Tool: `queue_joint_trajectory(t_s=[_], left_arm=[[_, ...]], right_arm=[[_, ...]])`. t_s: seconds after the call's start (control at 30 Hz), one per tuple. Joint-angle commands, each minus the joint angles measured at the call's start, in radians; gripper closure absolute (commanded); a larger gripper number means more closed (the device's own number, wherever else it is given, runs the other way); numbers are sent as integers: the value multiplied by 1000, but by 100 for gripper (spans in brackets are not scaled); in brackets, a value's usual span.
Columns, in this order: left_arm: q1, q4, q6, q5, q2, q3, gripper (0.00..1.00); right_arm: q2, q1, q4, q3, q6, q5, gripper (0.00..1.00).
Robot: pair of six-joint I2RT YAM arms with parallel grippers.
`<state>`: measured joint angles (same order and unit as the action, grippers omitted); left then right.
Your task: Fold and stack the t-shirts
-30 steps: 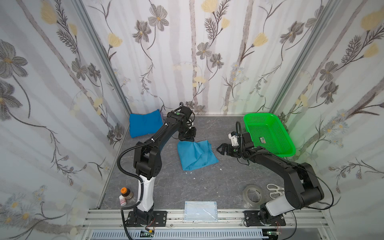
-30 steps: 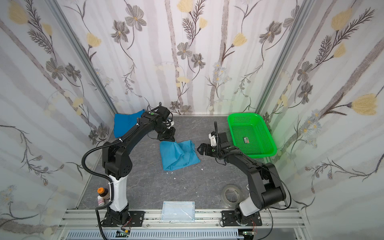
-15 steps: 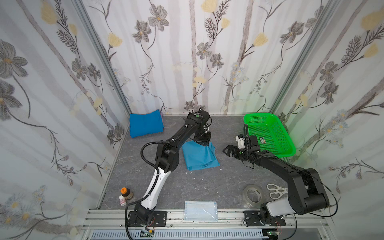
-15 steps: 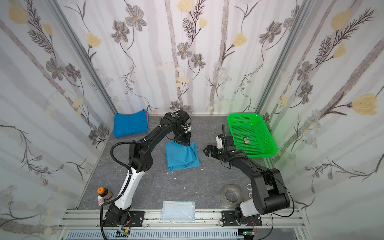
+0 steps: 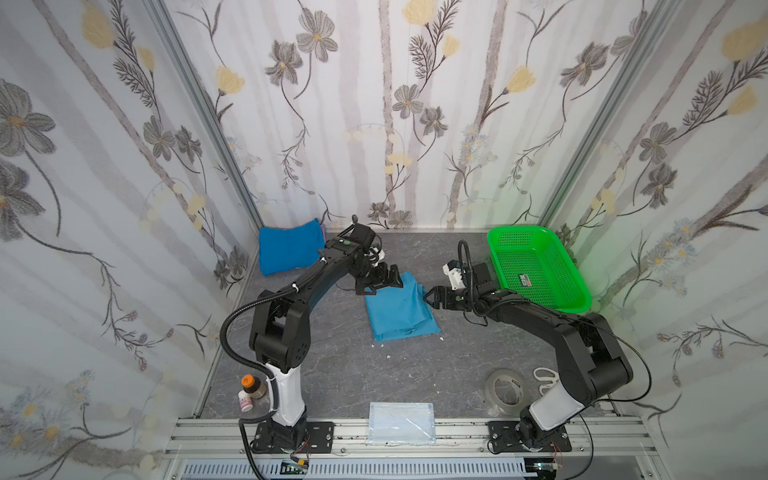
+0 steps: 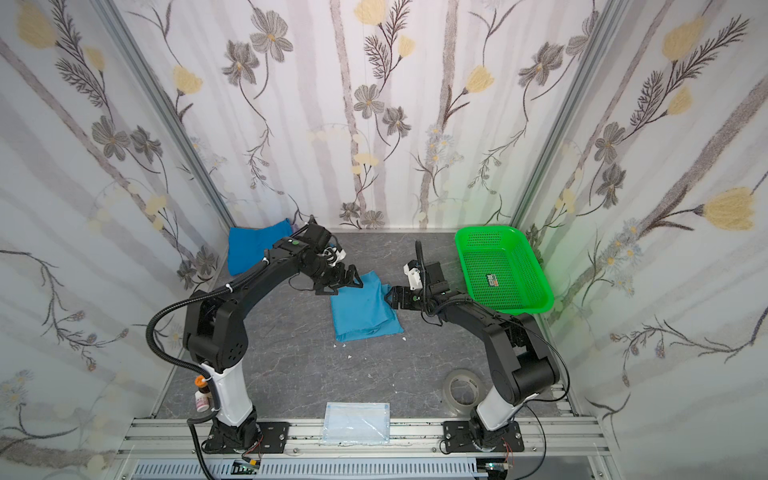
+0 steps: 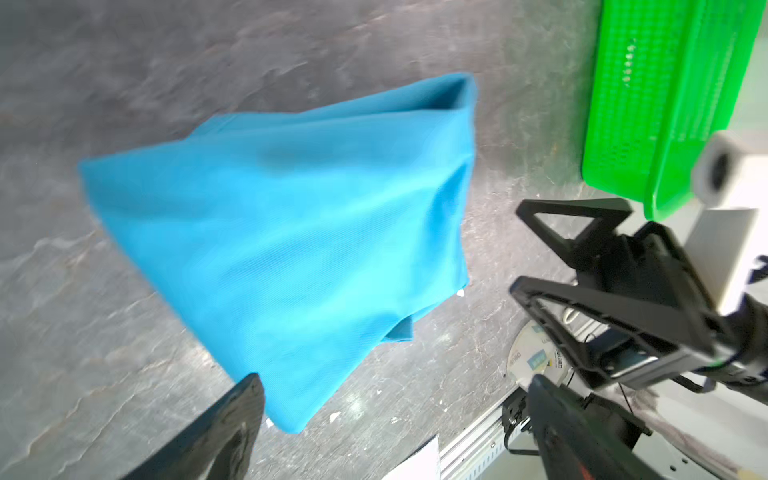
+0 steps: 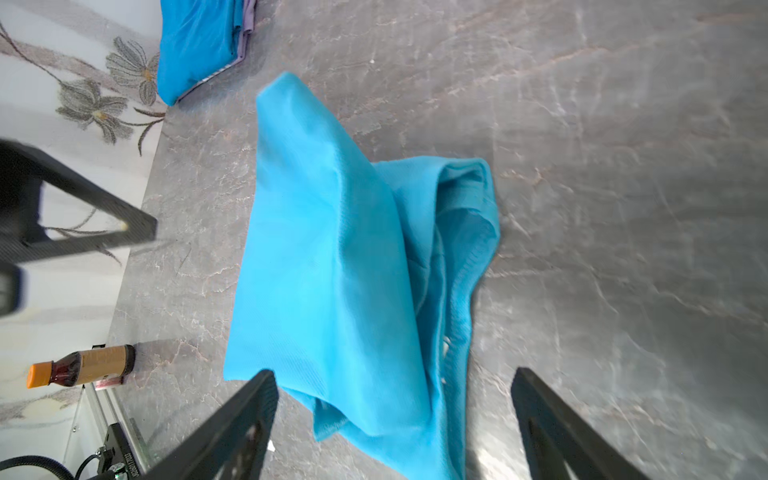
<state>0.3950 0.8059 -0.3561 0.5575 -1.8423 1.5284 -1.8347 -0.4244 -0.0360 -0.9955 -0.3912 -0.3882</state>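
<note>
The teal-blue t-shirt point(image 5: 399, 309) point(image 6: 365, 307) lies folded in a rough rectangle mid-table, with loose layers along its right side point(image 8: 453, 232). The royal blue t-shirt point(image 5: 289, 251) point(image 8: 199, 45) lies folded in the back left corner. My left gripper point(image 5: 379, 285) point(image 7: 395, 382) hangs open just over the teal shirt's far left corner, holding nothing. My right gripper point(image 5: 428, 296) point(image 8: 394, 374) is open at the shirt's far right edge. In the right wrist view the cloth's edge lies between its spread fingers point(image 8: 249, 415).
A green basket point(image 5: 536, 266) stands at the back right behind the right arm. A tape roll point(image 5: 505, 390) and scissors point(image 5: 546, 378) lie at the front right. A face-mask packet point(image 5: 401, 424) is at the front edge and small bottles point(image 5: 251, 386) at the front left.
My left gripper swung right over the teal shirt, folding it narrower, then opened, let go and drew back left. My right gripper backed off a little, then came in to the shirt's right edge.
</note>
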Motion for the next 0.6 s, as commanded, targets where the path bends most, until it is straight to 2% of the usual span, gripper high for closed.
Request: queue_joint_trajectory(t_s=[0.0,0.07,0.3,0.37,0.47,0.57], left_arm=[[-41,-166,-56,32,97,-153,0],[-64,-193,-64,33,135,-231,0],[-139,-333,-118,65,203,-418,0],[-144,-344,-119,73,199,-428,0],[-146,-360,-121,73,194,-437,0],[-146,-372,-122,73,183,-442,0]], right_arm=[[-83,-25,-44,-89,34,39,21],[-124,-49,-89,-143,52,41,25],[-136,-104,-118,-146,43,62,25],[-157,-113,-134,-151,39,71,36],[-169,-124,-165,-170,34,86,63],[-127,-135,-170,-181,20,49,93]])
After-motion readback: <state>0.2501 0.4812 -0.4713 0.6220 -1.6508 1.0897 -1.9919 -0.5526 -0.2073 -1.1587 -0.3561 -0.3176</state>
